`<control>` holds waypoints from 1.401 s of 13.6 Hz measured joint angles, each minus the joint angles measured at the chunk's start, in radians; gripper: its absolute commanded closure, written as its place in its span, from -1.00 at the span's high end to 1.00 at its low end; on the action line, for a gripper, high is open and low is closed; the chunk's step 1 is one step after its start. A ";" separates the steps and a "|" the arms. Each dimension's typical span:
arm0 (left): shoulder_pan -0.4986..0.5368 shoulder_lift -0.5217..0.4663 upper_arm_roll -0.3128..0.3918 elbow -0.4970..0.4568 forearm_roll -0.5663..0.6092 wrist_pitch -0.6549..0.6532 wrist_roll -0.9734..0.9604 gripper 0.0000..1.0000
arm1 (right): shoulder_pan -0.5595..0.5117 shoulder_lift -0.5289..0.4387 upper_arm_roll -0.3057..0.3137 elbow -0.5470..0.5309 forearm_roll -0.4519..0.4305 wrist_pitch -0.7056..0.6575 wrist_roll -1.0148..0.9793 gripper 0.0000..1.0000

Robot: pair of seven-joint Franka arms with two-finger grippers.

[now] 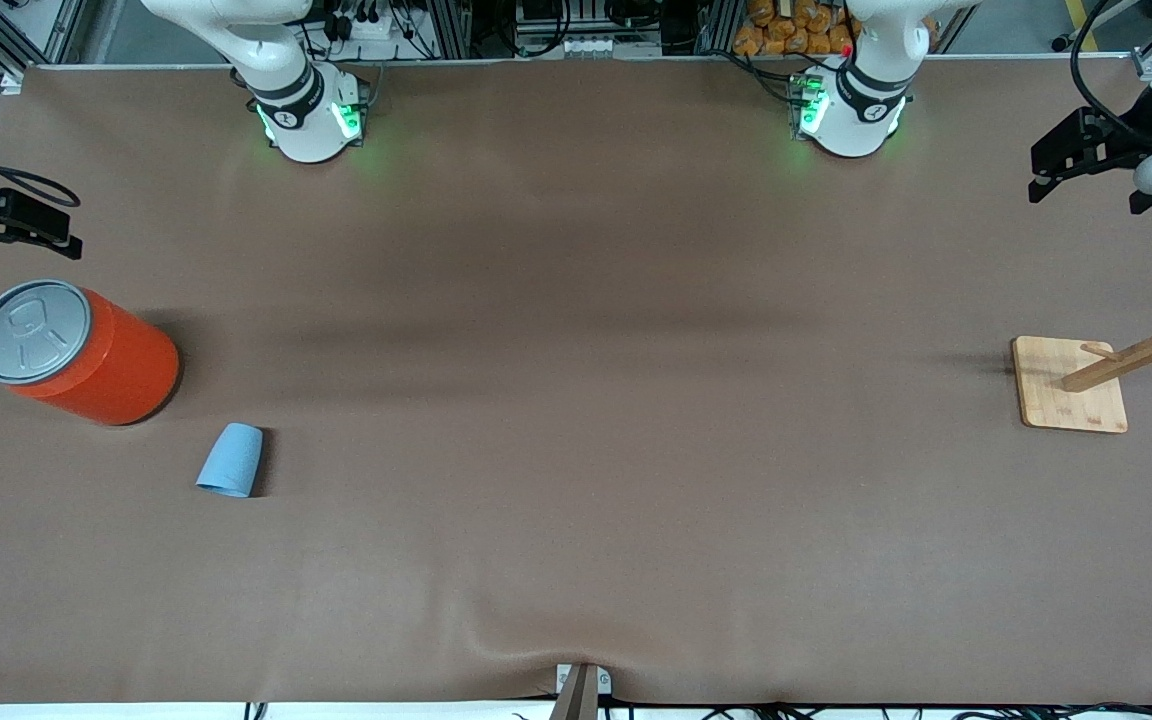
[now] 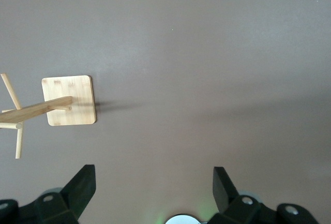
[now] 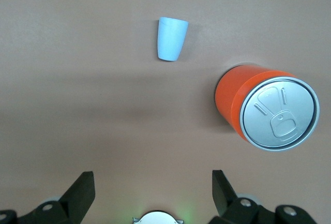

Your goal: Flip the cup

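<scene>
The small light-blue cup (image 1: 232,460) seems to lie on its side on the brown table, wider rim end toward the front camera, close to the orange can and nearer the front camera than it. It also shows in the right wrist view (image 3: 171,39). My right gripper (image 1: 66,225) is open and empty, up in the air over the table edge at the right arm's end, above the can; in its own view (image 3: 152,185) it is well apart from the cup. My left gripper (image 1: 1086,185) is open and empty over the left arm's end of the table (image 2: 154,182).
A large orange can (image 1: 76,350) with a grey pull-tab lid stands at the right arm's end of the table, also in the right wrist view (image 3: 266,111). A wooden peg rack on a square base (image 1: 1071,385) stands at the left arm's end, also in the left wrist view (image 2: 70,100).
</scene>
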 measured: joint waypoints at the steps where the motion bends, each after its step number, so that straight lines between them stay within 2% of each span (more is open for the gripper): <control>1: 0.000 0.000 0.000 0.000 0.000 0.000 0.000 1.00 | -0.002 0.000 -0.002 -0.001 0.000 -0.001 0.000 1.00; 9: 0.006 0.038 0.007 0.041 0.000 -0.006 0.000 1.00 | -0.059 0.023 -0.015 -0.016 -0.001 -0.002 0.003 1.00; 12: 0.007 0.038 0.008 0.042 0.000 -0.011 0.000 1.00 | -0.065 0.060 -0.012 -0.021 0.000 0.007 0.003 1.00; 19: 0.009 0.038 0.012 0.055 0.000 -0.038 0.000 1.00 | -0.062 0.219 0.000 -0.027 0.001 0.199 0.003 1.00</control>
